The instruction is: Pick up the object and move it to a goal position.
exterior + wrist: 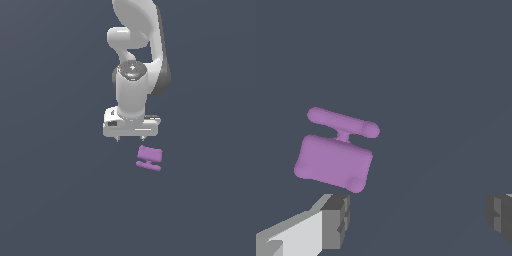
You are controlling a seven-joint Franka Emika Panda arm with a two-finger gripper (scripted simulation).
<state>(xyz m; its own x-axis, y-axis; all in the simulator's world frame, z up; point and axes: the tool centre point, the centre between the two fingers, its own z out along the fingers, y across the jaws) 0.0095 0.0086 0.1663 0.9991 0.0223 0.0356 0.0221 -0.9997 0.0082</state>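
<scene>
The gripper (130,138) hangs with its jaws spread wide and nothing between them, its two short fingertips pointing down at the dark floor (55,200). In the exterior view only the tips of the fingers (118,138) poke out beneath the white hand; the rest of each finger is hidden behind the hand's broad body. In the wrist view the gripper (418,215) shows as two grey pads at opposite sides, one finger (336,220) with part of its white mount, the other cut off by the picture's edge, with bare floor (431,75) in the gap.

The piece (149,158), small and purple, lies on the floor just beside the gripper, outside the gap and off toward the exterior view's right, touching neither finger. In the wrist view the piece (336,152) is seen whole: a flat rounded block, a short stem and a thin bar, all slightly tilted, its block near the finger with the white mount. How high the fingertips hang above the floor cannot be told.

Above the hand the white arm (132,95) rises, and its upper links are cut off at the top of the exterior view. The floor is a plain slate grey with no markings.
</scene>
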